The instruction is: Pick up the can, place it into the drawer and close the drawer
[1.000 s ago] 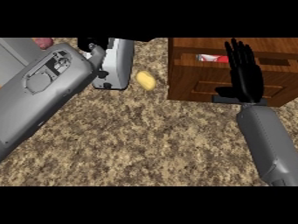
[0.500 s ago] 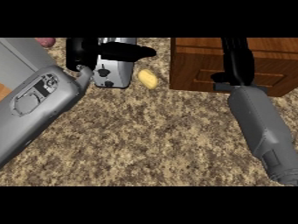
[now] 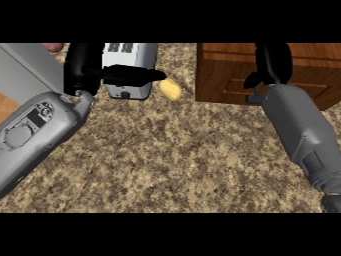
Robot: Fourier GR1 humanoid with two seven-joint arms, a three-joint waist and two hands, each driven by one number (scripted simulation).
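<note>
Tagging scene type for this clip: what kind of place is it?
Likely a kitchen counter: speckled granite-look countertop, a white toaster-like appliance by the left hand, and a wooden drawer unit at the right hand.

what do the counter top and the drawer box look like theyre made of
The counter top looks like polished granite or a similar stone: a speckled brown, tan and dark mottle all over. The drawer box looks like reddish-brown wood with a smooth, perhaps varnished finish: faint grain lines and routed grooves show on its front. Neither look settles it for certain.
</note>
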